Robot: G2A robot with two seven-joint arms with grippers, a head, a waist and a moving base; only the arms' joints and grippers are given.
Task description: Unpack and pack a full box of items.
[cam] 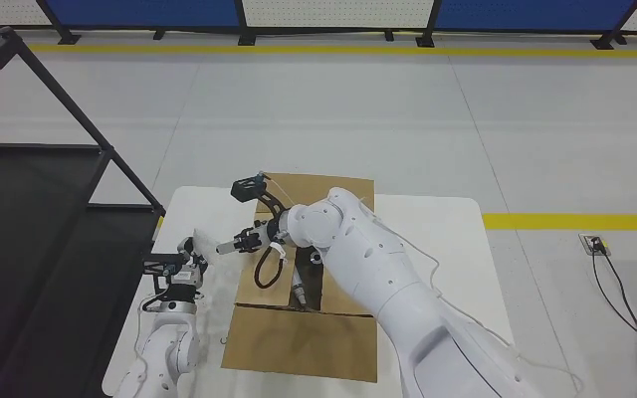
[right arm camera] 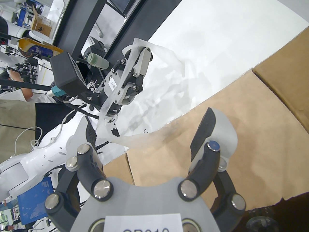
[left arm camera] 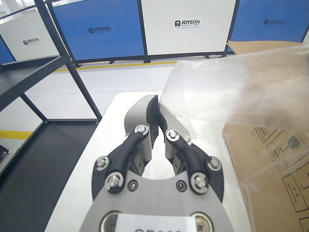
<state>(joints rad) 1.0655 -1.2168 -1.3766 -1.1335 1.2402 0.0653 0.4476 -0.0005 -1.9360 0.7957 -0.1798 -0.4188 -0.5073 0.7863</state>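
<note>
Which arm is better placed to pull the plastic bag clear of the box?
Left, likely: the left gripper is shut on the plastic bag; the right gripper is open over the box flap.

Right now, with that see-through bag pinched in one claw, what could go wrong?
1. The left gripper pinches the clear plastic bag only by a corner at its fingertips, so the bag might slip free.
2. The bag trails over a flap of the cardboard box toward the open right gripper. It may snag or tear there if either arm pulls.
</note>
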